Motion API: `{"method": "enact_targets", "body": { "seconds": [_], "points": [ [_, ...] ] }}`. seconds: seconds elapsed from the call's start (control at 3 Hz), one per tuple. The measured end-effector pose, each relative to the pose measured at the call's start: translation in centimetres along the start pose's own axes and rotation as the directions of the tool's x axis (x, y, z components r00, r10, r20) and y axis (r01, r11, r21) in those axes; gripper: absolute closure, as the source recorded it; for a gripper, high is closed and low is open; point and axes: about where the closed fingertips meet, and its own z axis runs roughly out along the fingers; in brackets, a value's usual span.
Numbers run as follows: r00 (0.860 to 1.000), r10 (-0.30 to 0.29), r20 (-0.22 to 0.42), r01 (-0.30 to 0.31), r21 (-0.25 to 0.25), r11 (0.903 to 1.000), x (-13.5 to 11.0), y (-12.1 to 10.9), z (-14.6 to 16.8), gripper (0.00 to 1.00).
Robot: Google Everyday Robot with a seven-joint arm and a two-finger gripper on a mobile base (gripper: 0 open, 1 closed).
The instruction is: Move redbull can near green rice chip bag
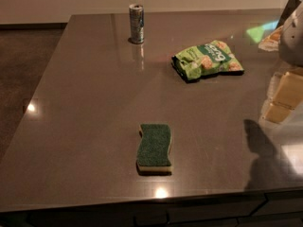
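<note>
The redbull can [136, 23] stands upright at the far edge of the table, left of centre. The green rice chip bag [207, 60] lies flat on the table, to the right of the can and nearer to me, well apart from it. My gripper [293, 34] shows only as a pale shape at the right edge of the view, above the table and to the right of the bag, far from the can. It holds nothing that I can see.
A sponge [154, 147] with a dark green top and a yellow base lies near the front of the brown table [85, 103]. Pale yellowish shapes [284, 96] sit at the right edge. The floor drops off to the left.
</note>
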Motion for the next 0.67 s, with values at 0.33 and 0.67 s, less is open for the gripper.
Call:
{"method": "enact_targets", "body": {
  "seconds": [0.33, 0.67],
  "points": [
    [1.0, 0.0, 0.0, 0.0, 0.006, 1.0, -0.1, -0.1, -0.1, 0.0],
    [0.996, 0.042, 0.081, -0.045, 0.042, 0.9981, -1.3, -3.1, 0.6, 0.0]
  ]
}}
